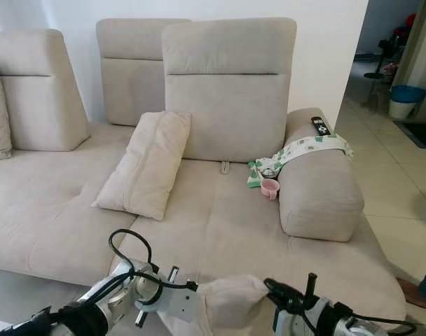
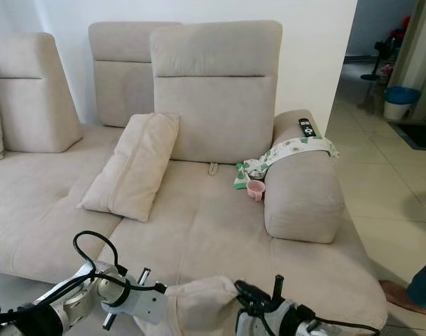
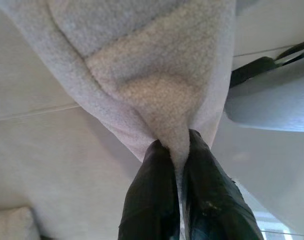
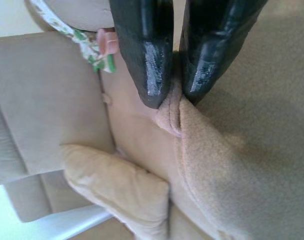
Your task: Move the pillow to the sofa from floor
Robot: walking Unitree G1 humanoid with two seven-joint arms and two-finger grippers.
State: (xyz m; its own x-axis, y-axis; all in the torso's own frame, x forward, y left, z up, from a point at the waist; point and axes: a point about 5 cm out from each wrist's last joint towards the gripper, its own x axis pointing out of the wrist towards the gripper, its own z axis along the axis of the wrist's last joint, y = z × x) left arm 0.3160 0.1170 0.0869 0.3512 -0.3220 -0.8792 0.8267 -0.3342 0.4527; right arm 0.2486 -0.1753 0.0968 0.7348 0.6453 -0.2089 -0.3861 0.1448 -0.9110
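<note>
Closest in: I've got the pillow (image 1: 230, 301) pinched from both sides, hanging between the arms just at the front edge of the sofa (image 1: 220, 231). Left gripper (image 3: 177, 155) is clamped hard on a fold of the fabric — fingers nearly closed with cloth squeezed between them. Right gripper (image 4: 173, 102) does the same on the opposite edge, tips biting a seam ridge. A grip at each end makes sense: a soft pillow sags, so holding both ends keeps it spread and off the floor.

Pillow is up at seat height, low in the head views, not yet resting on the cushion. My read: the carry is mostly done, what's left is to push forward over the seat and let go with both sides together. Risk: if one side lets go first, it swings off the front edge.

Landing zone ahead is bare seat. Further back, a second pillow (image 1: 146, 164) leans against the backrest — I'd drop short of it. To the right, a pink cup (image 1: 270, 187) sits on the seat beside the armrest (image 1: 318, 189), touching a patterned cloth (image 1: 297, 150) draped over it; a remote (image 1: 320, 126) lies on top of the armrest. Stay left of the cup.

Far right, someone's foot (image 1: 413, 290) on the tile floor (image 1: 388, 182).
</note>
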